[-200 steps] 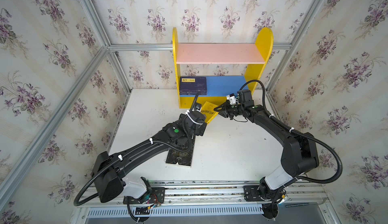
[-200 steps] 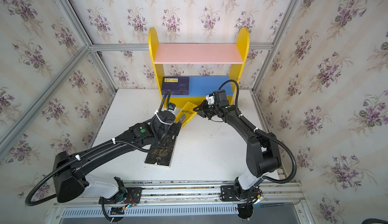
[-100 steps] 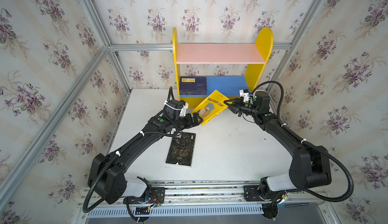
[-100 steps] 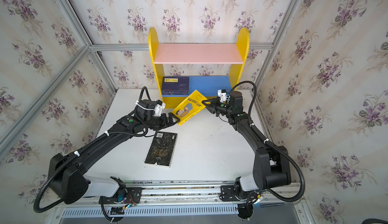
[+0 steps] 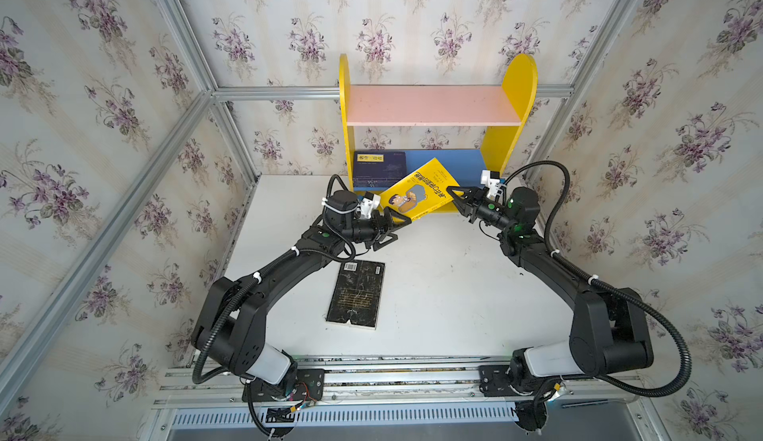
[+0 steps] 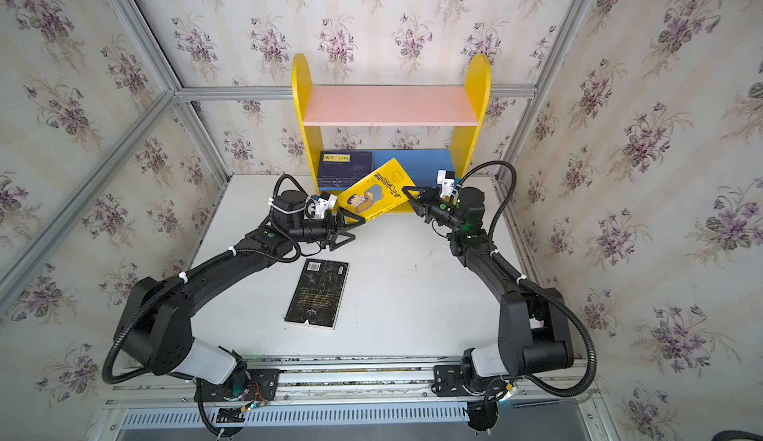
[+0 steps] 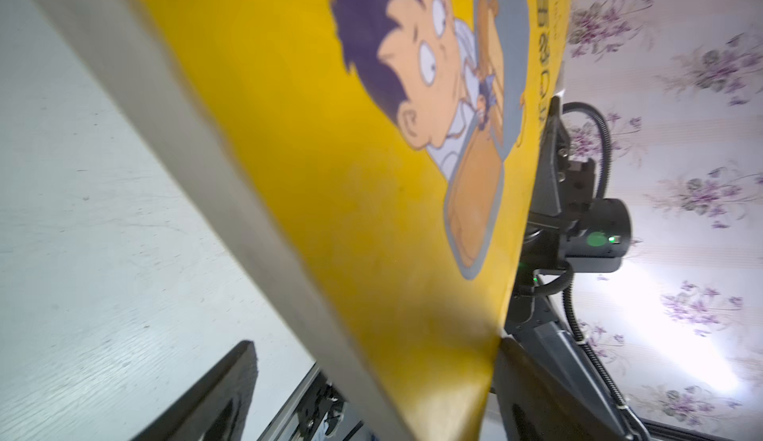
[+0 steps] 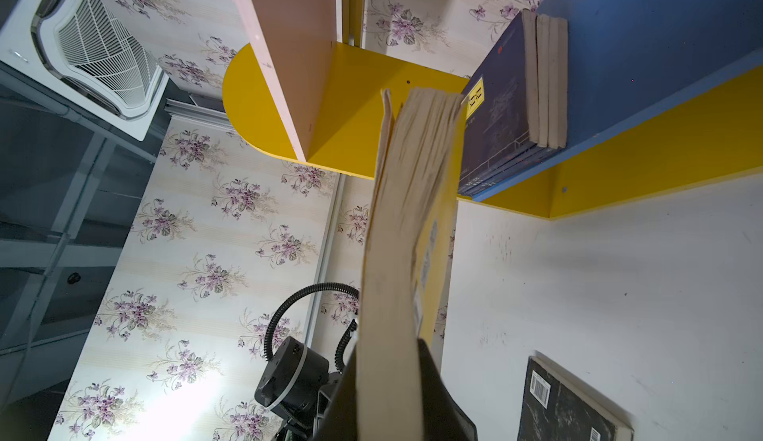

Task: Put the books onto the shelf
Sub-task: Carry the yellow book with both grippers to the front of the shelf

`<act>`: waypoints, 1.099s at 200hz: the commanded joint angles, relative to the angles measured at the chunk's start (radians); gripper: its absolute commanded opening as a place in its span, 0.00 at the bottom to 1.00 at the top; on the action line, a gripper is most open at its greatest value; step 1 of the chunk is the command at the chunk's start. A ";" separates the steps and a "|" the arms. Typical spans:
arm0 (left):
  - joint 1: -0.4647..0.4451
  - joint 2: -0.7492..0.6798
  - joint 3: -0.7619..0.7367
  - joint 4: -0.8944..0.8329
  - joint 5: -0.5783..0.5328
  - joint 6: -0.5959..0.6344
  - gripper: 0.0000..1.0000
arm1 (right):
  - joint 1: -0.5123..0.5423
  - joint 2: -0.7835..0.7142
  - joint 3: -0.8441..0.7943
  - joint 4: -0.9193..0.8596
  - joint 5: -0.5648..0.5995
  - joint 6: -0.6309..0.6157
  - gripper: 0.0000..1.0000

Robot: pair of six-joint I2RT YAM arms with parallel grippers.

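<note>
A bright yellow book [image 5: 417, 193] hangs tilted in the air in front of the shelf [image 5: 429, 104]. My right gripper [image 5: 454, 195] is shut on its right edge, with the page block clamped between the jaws [image 8: 390, 377]. At the book's lower left corner my left gripper [image 5: 398, 230] stands open. That corner lies between its spread fingers [image 7: 231, 381], and one finger is apart from the cover. Navy books [image 5: 377, 166] lie stacked at the left of the blue lower board [image 5: 466, 162]. A black book [image 5: 357, 294] lies flat on the white table.
The pink upper board [image 6: 388, 104] is bare. Yellow side panels [image 6: 475, 100] bound the shelf, which stands against the back wall. Aluminium frame posts [image 5: 231, 137] and flowered walls close in both sides. The arm bases sit on a rail [image 5: 371, 377] at the front.
The right gripper has carried the yellow book up and to the right, toward the shelf. The left arm turned its wrist and kept its open jaws at the yellow book's corner.
</note>
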 commanded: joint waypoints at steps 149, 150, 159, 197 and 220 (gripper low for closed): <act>0.045 0.094 -0.035 0.575 -0.039 -0.327 0.20 | -0.004 0.028 -0.044 0.240 0.051 0.080 0.23; 0.044 0.095 -0.033 0.572 -0.039 -0.324 0.19 | -0.004 0.029 -0.044 0.237 0.052 0.081 0.25; 0.043 0.097 -0.015 0.536 -0.041 -0.292 0.18 | -0.005 0.033 -0.044 0.195 0.058 0.088 0.39; 0.042 0.103 0.062 0.398 -0.041 -0.124 0.16 | -0.005 0.001 -0.059 0.012 0.067 0.078 0.48; 0.042 0.124 0.121 0.331 -0.001 -0.042 0.16 | -0.004 -0.031 -0.053 -0.097 0.053 0.023 0.53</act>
